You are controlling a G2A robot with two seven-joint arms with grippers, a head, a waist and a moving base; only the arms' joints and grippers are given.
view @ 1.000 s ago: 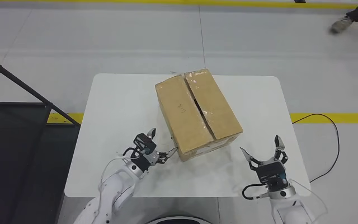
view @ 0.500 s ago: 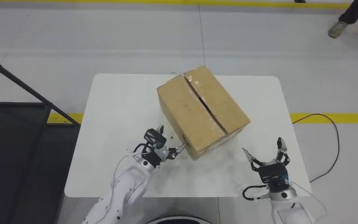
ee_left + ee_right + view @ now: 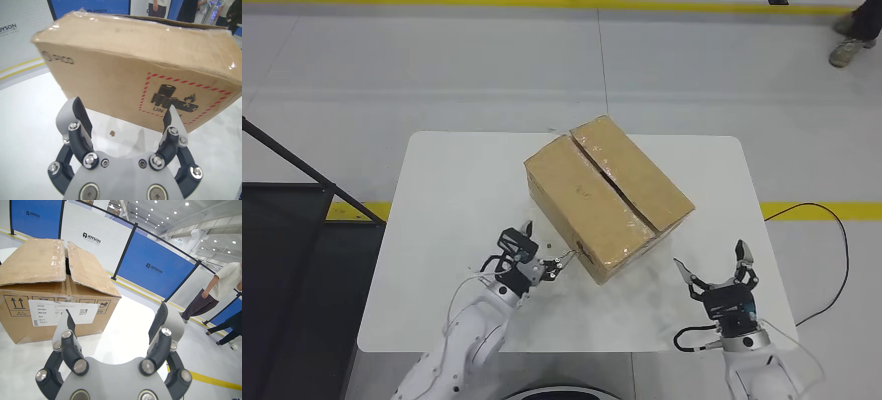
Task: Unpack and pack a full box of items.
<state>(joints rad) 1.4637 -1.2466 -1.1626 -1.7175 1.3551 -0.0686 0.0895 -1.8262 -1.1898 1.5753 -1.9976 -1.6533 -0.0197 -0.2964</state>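
Box (image 3: 607, 200) flaps shut, skewed on desk (image 3: 442, 200) | left pincer (image 3: 545, 247) spread wide, empty, beside box's 8 o'clock face, having just nudged it | right pincer (image 3: 709, 258) spread, empty, 4 o'clock.

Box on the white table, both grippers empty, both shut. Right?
Not shut: both are open. The left wrist view shows the left gripper with its jaws spread, close to the side of the box. The right wrist view shows the right gripper spread too. The rest holds: the box sits on the white table and both grippers are empty.
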